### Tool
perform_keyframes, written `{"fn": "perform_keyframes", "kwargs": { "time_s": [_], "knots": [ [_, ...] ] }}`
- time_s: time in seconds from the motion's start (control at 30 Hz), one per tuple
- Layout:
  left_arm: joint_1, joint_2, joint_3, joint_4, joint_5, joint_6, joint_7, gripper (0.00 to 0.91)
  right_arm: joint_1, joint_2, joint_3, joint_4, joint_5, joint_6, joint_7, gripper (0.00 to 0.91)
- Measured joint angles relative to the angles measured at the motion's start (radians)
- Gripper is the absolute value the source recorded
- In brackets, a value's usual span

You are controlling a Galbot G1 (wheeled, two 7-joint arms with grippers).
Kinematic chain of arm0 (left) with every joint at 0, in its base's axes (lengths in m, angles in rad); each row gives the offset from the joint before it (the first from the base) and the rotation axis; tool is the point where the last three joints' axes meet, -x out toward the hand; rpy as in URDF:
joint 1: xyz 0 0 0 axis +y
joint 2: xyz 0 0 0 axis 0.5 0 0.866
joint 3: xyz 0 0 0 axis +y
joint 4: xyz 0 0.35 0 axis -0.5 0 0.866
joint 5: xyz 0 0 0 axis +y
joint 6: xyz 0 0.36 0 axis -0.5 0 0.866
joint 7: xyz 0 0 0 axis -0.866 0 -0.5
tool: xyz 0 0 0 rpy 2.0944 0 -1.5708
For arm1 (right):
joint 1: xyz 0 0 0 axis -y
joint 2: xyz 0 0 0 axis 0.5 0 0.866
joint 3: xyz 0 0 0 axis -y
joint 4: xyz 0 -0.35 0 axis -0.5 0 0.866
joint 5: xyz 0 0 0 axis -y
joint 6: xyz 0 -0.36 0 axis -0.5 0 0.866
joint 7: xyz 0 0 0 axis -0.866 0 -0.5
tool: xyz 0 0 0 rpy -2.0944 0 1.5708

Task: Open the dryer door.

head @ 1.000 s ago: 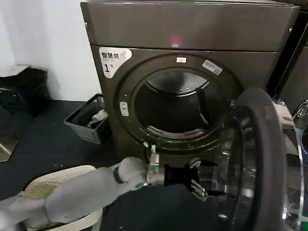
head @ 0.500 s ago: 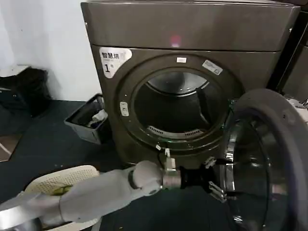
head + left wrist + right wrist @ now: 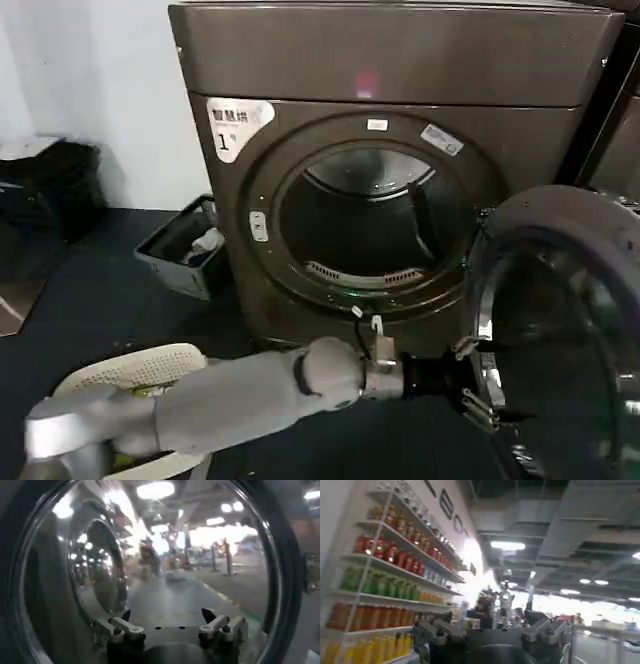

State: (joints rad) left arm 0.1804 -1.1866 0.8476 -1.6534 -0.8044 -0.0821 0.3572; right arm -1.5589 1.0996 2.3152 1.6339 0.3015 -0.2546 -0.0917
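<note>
You had one dryer (image 3: pixel 400 100) in front of you, with one white sticker (image 3: pixel 238 123) marked "1" on its face and one round opening. One dryer door (image 3: pixel 560 330) hung off it, swung wide. Down on the floor there was one grey bin (image 3: pixel 180 250) beside the machine and one cream perforated basket (image 3: pixel 130 370) nearer you. One arm was reaching across, so one left gripper (image 3: pixel 478 385) at the door's inner side, its two fingers (image 3: pixel 127 627) spread apart. The right gripper (image 3: pixel 490 632) looked out at shelving: I counted at least five rows of bottles (image 3: pixel 385 587), too many bottles to count one by one.
</note>
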Motion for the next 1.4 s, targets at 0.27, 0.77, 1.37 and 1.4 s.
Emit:
{"fn": "perform_keyframes", "kwargs": {
  "time_s": [0.27,0.77,1.37,1.4],
  "knots": [
    [-0.006,-0.049,0.019,0.041,0.019,0.006,-0.026,0.907,0.002,-0.008,0.048,0.012,-0.048,-0.030,-0.001,0.907],
    [-0.045,-0.169,0.053,0.143,0.022,0.003,-0.040,0.907,-0.014,-0.015,0.075,0.018,-0.046,-0.032,-0.009,0.907],
    [-0.067,-0.266,0.064,0.246,0.037,0.009,-0.051,0.907,-0.015,-0.018,0.071,0.021,-0.043,-0.032,-0.018,0.907],
    [-0.071,-0.270,0.064,0.250,0.036,0.009,-0.053,0.907,-0.015,-0.018,0.071,0.021,-0.043,-0.032,-0.019,0.907]
  ]
}}
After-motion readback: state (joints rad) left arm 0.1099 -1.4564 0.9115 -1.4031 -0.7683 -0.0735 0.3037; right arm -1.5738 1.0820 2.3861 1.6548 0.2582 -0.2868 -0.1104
